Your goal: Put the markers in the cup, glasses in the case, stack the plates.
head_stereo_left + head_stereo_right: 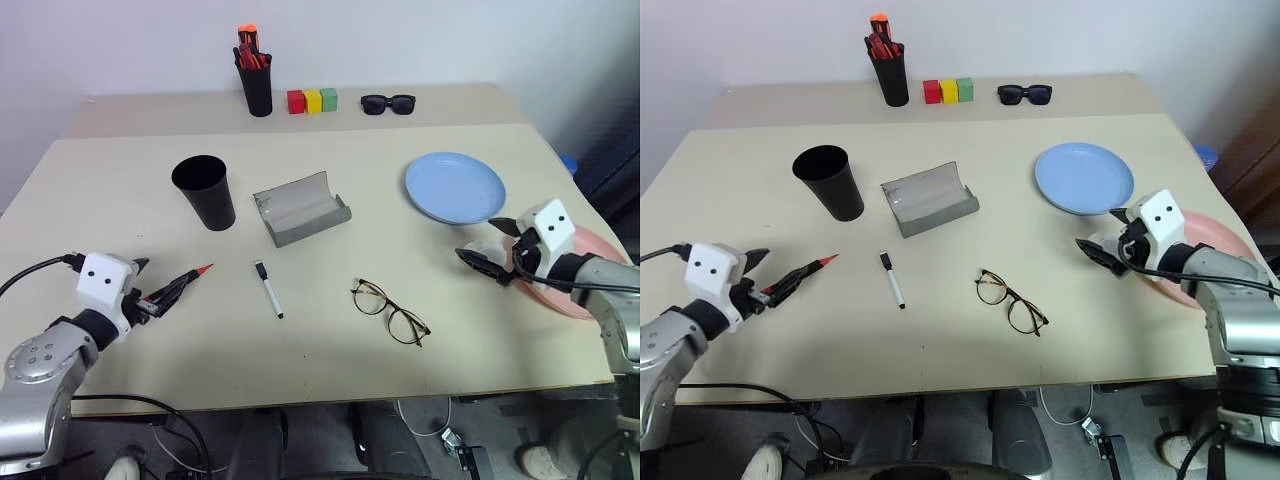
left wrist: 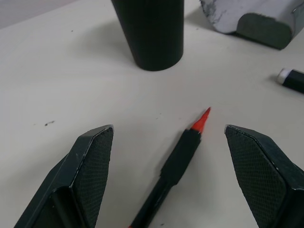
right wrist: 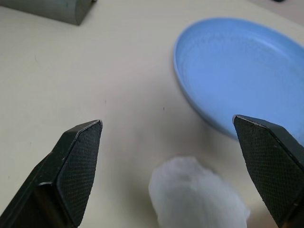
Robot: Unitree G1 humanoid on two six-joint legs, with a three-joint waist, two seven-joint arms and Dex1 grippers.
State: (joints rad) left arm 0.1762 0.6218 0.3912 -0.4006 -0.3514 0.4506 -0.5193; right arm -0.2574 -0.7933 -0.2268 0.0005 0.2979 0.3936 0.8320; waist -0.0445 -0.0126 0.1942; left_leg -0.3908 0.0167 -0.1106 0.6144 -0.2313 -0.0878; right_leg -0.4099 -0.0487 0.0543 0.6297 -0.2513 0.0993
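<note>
Markers first: you see the dark marker with the red tip (image 1: 185, 282) lying on the table (image 1: 120, 190) at about 8 o'clock from the table's middle, its tip pointing toward the black cup (image 1: 205, 191). The left gripper (image 2: 166, 178) has its fingers spread wide on both sides of this marker, and in the left wrist view they do not touch it. The white marker with the black cap (image 1: 268, 289) lies apart, at about 6 o'clock from the grey case (image 1: 300, 208).

The case stands open near the table's middle, with the cup just beside it at 9 o'clock. The glasses (image 1: 389, 311) lie unfolded at about 5 o'clock from the case, well apart from both grippers.

The light blue plate (image 1: 455, 186) rests at 3 o'clock from the case. The pink plate (image 1: 590, 285) lies at the table's right edge, at 5 o'clock from the blue one, partly hidden by the right arm. The right gripper (image 3: 171, 166) is also spread wide and holds nothing; it hovers between the two plates, and you see a white fluffy lump (image 3: 197, 194) between its fingers.

At the far edge, at 12 o'clock, stand a pen pot with orange-capped pens (image 1: 255, 70), three coloured blocks (image 1: 312, 100) and black sunglasses (image 1: 387, 103).
</note>
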